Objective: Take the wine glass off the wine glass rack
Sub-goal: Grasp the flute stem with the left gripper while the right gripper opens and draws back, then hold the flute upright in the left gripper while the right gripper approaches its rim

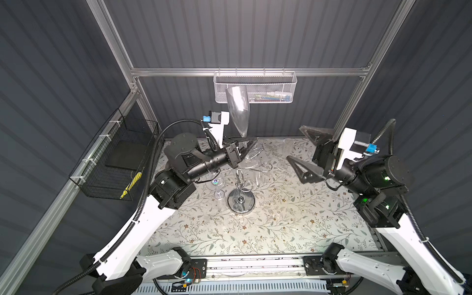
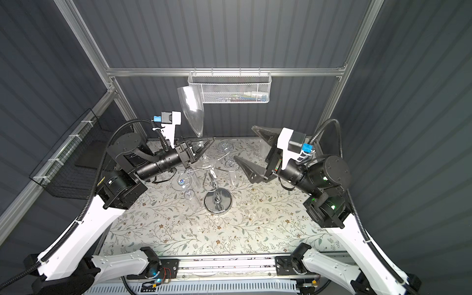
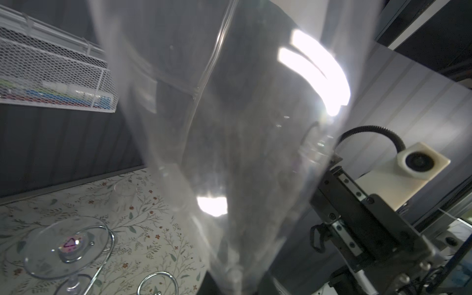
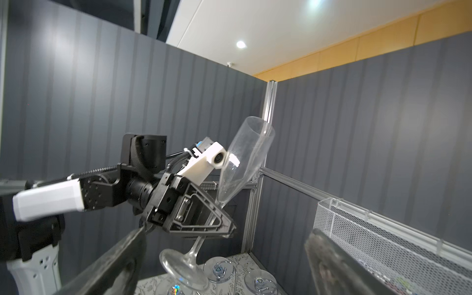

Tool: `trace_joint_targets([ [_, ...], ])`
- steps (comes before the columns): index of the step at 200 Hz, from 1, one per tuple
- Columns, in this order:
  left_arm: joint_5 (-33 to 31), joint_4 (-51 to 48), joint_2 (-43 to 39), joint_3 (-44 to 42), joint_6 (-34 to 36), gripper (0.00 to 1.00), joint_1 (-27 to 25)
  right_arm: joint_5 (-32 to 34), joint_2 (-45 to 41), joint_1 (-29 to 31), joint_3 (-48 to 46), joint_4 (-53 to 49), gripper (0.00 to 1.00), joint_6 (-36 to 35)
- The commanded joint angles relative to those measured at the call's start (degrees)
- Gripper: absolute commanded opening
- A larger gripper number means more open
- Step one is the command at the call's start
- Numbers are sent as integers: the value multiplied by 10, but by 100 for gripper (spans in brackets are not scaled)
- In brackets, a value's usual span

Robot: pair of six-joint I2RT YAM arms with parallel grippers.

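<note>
1. Left gripper [image 1: 249, 145], just left of centre in both top views, is clamped on the stem of the wine glass [image 1: 237, 107].
2. Its bowl rises tilted above the fingers, toward upper centre; its foot hangs just below them.
3. At frame centre, the wine glass rack [image 1: 241, 201] stands under that foot; contact cannot be told.
4. Right of centre, the right gripper [image 1: 295, 143] is spread wide, empty.

**Robot lab test cell**

Dark grey ribbed wall panels [image 1: 255, 33] on a silver aluminium extrusion frame [image 1: 178, 72] close in the bench behind the left gripper [image 1: 251, 143] and right gripper [image 1: 294, 142]. Beneath them lies a floral printed table cover [image 1: 281, 224]. Beyond them a white wire mesh basket [image 1: 275, 84] hangs on the frame. Above the panels shows a white office ceiling with recessed lights [image 4: 255, 23].
</note>
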Motion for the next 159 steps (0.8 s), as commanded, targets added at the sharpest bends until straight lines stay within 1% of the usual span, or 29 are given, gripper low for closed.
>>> trace_joint_targets([
  [1, -38, -68, -3, 38, 164, 0, -1, 66, 36, 4, 119, -132, 99, 154],
  [9, -53, -75, -4, 41, 196, 0, -1, 63, 52, 7, 154, -164, 99, 173],
  [15, -63, -78, -5, 40, 220, 0, -1, 61, 57, 12, 162, -165, 99, 181],
  [28, -77, -81, -6, 39, 269, 0, -1, 57, 54, 27, 144, -120, 99, 192],
  [36, -85, -86, -6, 40, 291, 0, -1, 31, 52, 29, 127, -87, 99, 189],
  [38, -87, -87, -6, 40, 297, 0, -1, 11, 53, 29, 125, -80, 99, 187],
  [41, -89, -90, -6, 40, 306, 0, -1, 0, 54, 30, 121, -74, 99, 184],
  [48, -95, -95, -4, 42, 323, 0, -1, -6, 58, 34, 118, -67, 99, 182],
  [65, -111, -103, -4, 41, 353, 0, -1, 16, 70, 50, 124, -80, 99, 169],
  [68, -113, -103, -4, 40, 358, 0, -1, 38, 72, 55, 124, -80, 99, 167],
  [78, -116, -101, -6, 34, 376, 0, -1, 61, 79, 69, 122, -75, 99, 156],
  [99, -116, -87, -11, 22, 405, 0, -1, 86, 92, 98, 119, -50, 99, 126],
  [108, -117, -81, -12, 18, 415, 0, -1, 90, 117, 105, 129, -55, 99, 118],
  [125, -120, -74, -14, 10, 436, 0, -1, 123, 134, 123, 135, -53, 99, 91],
  [159, -131, -47, -20, -16, 450, 0, -1, 159, 164, 151, 146, -23, 99, 48],
])
